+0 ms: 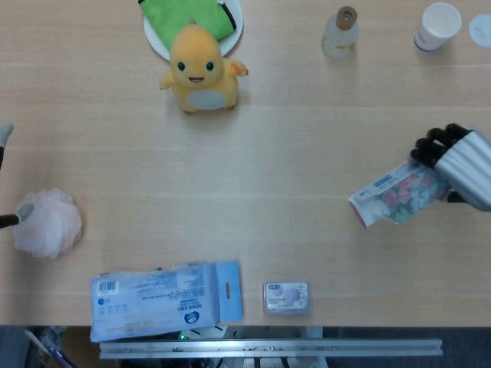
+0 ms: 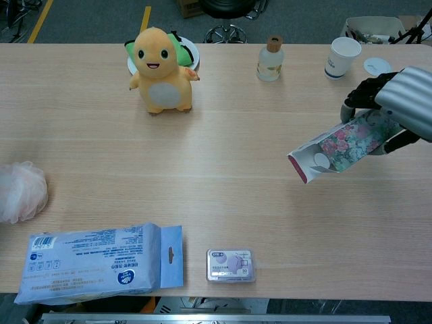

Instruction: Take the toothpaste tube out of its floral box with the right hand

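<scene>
My right hand [image 1: 460, 157] grips the far end of the floral box [image 1: 403, 192] and holds it off the table at the right edge, tilted with its open mouth down and to the left. The chest view shows the same hand [image 2: 405, 94] over the box [image 2: 344, 147], and something white sits just inside the red-rimmed mouth; I cannot tell whether it is the toothpaste tube. Of my left hand [image 1: 9, 172] only two grey fingertips show at the far left of the head view, spread wide, the lower one beside a pink bath puff [image 1: 47, 222].
A yellow plush [image 1: 201, 69] stands before a plate [image 1: 234, 34] with a green cloth. A small bottle [image 1: 340, 32], a paper cup [image 1: 438, 26] and its lid [image 1: 480, 29] are at the back right. A blue wipes pack [image 1: 165, 299] and a small case [image 1: 286, 297] lie near the front edge.
</scene>
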Controlling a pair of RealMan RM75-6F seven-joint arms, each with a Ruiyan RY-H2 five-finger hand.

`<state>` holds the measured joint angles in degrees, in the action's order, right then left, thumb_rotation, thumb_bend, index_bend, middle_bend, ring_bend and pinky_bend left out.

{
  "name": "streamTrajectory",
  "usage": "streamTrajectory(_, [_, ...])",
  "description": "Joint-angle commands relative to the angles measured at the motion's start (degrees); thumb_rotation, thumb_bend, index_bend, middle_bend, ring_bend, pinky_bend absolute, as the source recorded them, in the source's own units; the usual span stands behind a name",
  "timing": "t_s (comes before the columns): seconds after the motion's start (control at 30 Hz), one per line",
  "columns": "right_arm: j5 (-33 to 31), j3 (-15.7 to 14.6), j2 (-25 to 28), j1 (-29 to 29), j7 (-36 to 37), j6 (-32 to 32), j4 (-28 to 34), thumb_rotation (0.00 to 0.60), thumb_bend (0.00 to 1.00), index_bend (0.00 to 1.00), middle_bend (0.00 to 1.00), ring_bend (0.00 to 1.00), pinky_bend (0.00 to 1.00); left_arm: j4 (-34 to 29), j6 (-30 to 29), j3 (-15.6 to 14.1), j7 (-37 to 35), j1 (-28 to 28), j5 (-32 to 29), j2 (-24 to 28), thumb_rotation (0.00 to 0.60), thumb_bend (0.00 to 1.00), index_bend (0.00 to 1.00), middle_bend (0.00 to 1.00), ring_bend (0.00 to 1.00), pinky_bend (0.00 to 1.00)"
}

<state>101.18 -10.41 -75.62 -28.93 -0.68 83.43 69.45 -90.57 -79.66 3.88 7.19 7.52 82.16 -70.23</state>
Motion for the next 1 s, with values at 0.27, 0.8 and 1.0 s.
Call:
streamTrajectory(0.27, [-4.40, 2.04, 11.23, 2.63, -12.28, -4.32, 15.28, 0.600, 0.02, 0.62, 0.58, 0.43, 0.61, 0.45, -0.18, -0.36, -0.38, 0.01, -0.25, -0.50, 0.600, 0.00, 0.00, 0.00, 0.00, 0.22])
streamTrajectory(0.8, [-36.30, 7.07, 24.96, -4.30, -52.62, -25.42, 43.72, 0.600, 0.02, 0.63, 0.60, 0.45, 0.63, 1.40, -0.26, -0.74, -1.47, -0.09, -0.74, -0.70, 0.600, 0.00, 0.00, 0.00, 0.00, 0.22])
streamTrajectory(1.0, [-56.30, 8.34, 26.01, -10.64, -70.76, -21.11, 52.67, 0.600, 0.03, 0.63, 0.60, 0.45, 0.63, 1.75, -0.28, -0.89, -1.93, -0.12, -0.75, -0.85, 0.600, 0.00, 0.00, 0.00, 0.00, 0.22])
